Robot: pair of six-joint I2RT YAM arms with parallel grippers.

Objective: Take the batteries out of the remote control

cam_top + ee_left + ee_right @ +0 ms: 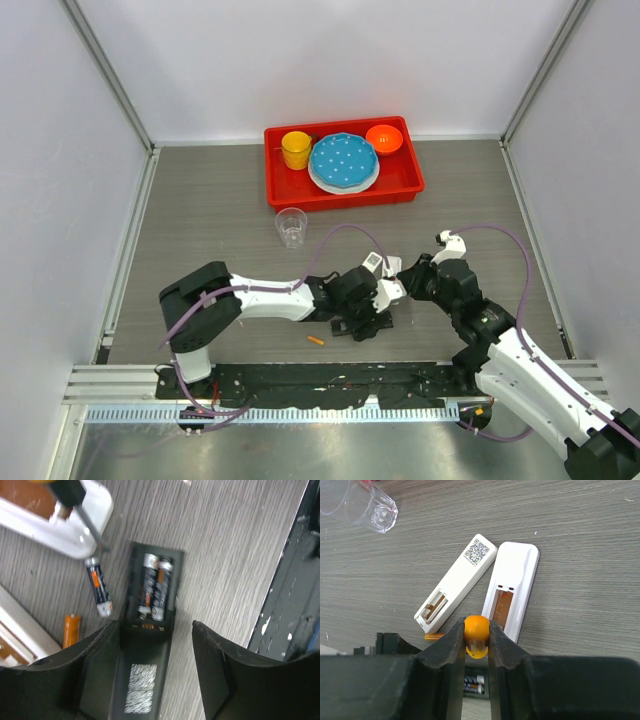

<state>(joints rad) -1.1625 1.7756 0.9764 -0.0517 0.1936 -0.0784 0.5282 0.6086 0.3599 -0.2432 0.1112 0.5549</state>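
Here, black remote (150,662) lies back-up on grey table (225,555), cover off; two batteries (152,587) sit side by side in its bay; loose battery (98,587) lies just beside. Left gripper (155,630) straddles remote, jaws wide, holding nothing; right gripper (476,625) clamps orange screwdriver handle (476,636). Advice: steady remote body with left jaws; lever each cell up from one end with screwdriver tip; avoid flicking cells off table.

batteries (474,685): in plain view | upper white remote (60,515): cut off top-left
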